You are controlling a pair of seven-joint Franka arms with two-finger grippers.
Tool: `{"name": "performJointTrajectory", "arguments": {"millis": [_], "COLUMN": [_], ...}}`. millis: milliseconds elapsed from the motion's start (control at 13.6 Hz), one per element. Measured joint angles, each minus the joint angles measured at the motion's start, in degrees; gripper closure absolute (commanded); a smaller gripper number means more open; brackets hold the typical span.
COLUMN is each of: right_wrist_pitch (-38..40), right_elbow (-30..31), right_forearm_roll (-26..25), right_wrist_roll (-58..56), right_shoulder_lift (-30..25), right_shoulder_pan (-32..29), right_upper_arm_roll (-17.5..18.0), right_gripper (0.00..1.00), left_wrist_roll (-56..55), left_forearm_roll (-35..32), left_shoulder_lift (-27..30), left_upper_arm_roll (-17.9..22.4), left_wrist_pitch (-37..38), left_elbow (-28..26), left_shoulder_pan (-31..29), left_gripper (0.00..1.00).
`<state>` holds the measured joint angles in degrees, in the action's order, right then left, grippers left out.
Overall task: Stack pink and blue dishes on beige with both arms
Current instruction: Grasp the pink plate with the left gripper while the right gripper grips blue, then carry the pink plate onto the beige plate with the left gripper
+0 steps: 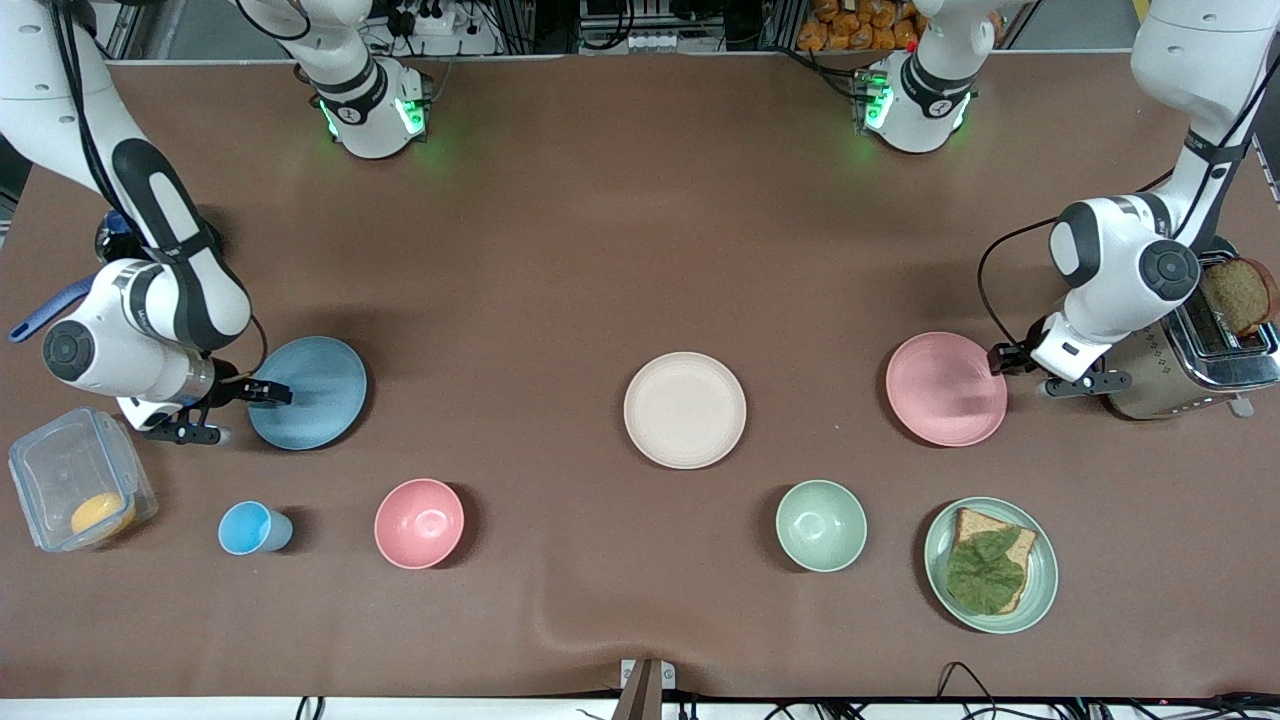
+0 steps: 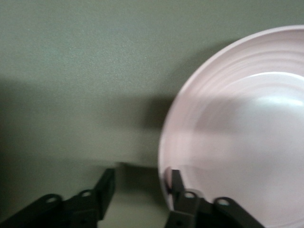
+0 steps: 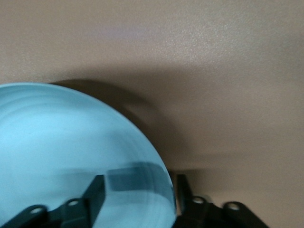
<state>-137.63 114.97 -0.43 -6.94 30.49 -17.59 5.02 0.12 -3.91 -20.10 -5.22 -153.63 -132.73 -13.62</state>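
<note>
The beige plate [image 1: 685,410] lies bare at the table's middle. The pink plate [image 1: 945,390] [image 2: 237,133] lies toward the left arm's end. My left gripper [image 1: 1000,358] [image 2: 141,185] is open at its rim, one finger [image 2: 176,183] over the plate and the other on the table side. The blue plate [image 1: 310,395] [image 3: 61,152] lies toward the right arm's end. My right gripper [image 1: 268,392] [image 3: 138,192] is open across its rim, one finger [image 3: 95,194] over the plate and the other just outside the edge.
A toaster [image 1: 1190,360] holding bread stands close beside the left arm. Nearer the camera sit a green plate [image 1: 1045,590] with bread and a leaf, a green bowl [image 1: 821,525], a pink bowl [image 1: 419,523], a blue cup [image 1: 250,528] and a clear container [image 1: 80,490].
</note>
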Motion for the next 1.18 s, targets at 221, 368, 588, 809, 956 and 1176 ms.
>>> {"name": "performJointTrajectory", "arguments": {"millis": [221, 368, 588, 809, 956, 1176], "right_wrist_pitch": [0.0, 0.1, 0.2, 1.2, 4.8, 14.0], "right_elbow": [-0.1, -0.1, -0.2, -0.7, -1.9, -6.1], "right_forearm_roll": [0.0, 0.0, 0.0, 0.0, 0.0, 0.0], "right_wrist_roll": [-2.1, -4.0, -4.9, -4.9, -4.9, -4.9], "right_shoulder_lift": [0.0, -0.4, -1.2, -3.2, -5.3, -7.7], "right_shoulder_pan": [-0.1, -0.3, -0.4, -0.4, -0.4, -0.4], "right_upper_arm_roll": [-0.1, -0.1, 0.0, 0.1, 0.3, 0.6], "right_gripper": [1.0, 1.0, 1.0, 1.0, 1.0, 1.0], "left_wrist_roll": [-0.1, -0.2, -0.1, -1.0, -5.4, -18.0], "left_forearm_roll": [0.0, 0.0, 0.0, 0.2, 1.9, 3.5], "left_shoulder_lift": [-0.9, -0.9, 0.6, 6.3, 10.8, 12.8], "left_upper_arm_roll": [-0.2, -0.3, -1.3, -6.2, -11.6, -20.0], "left_wrist_pitch": [-0.7, -0.9, -0.9, 3.4, 12.3, 23.4], "left_elbow": [0.3, 0.7, 1.9, 4.0, 8.0, 15.5], "left_shoulder_pan": [0.1, 0.1, 0.0, -0.1, 0.1, 0.7], "left_gripper": [1.0, 1.0, 1.0, 1.0, 1.0, 1.0]}}
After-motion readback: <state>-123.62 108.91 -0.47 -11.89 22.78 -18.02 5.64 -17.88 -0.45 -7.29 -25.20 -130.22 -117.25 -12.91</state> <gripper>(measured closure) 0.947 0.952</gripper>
